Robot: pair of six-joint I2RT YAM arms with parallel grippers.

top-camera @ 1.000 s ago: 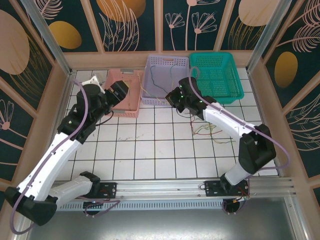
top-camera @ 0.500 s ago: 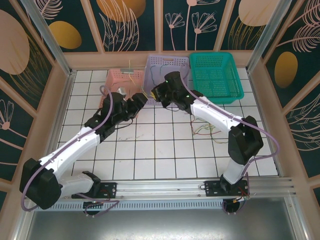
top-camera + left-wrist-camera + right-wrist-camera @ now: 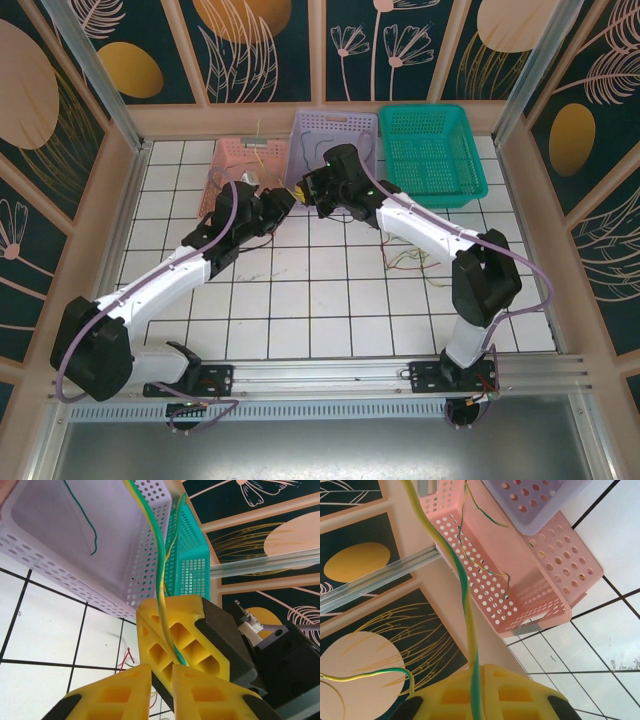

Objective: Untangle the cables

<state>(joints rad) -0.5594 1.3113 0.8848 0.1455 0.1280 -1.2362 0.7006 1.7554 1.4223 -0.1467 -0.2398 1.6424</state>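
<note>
Step in hand, by my judgement: handing one yellow-green cable (image 3: pixel 465 595) between pincers, at upper centre of the top view. My right pincer (image 3: pixel 479 682) is clenched on it. Whether my left pincer (image 3: pixel 161 690) has bitten, I cannot tell. The strand is thin, smooth and limp, rising past the perforated plastic lilac basket (image 3: pixel 125 575). Other cables (image 3: pixel 415 262) lie tangled right of centre. Next move calls for a confirmed left grip, then a slow draw apart.

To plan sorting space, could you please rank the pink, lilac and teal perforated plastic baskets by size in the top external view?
Teal perforated plastic basket
Lilac perforated plastic basket
Pink perforated plastic basket, unsure: the left arm covers part of it
</note>
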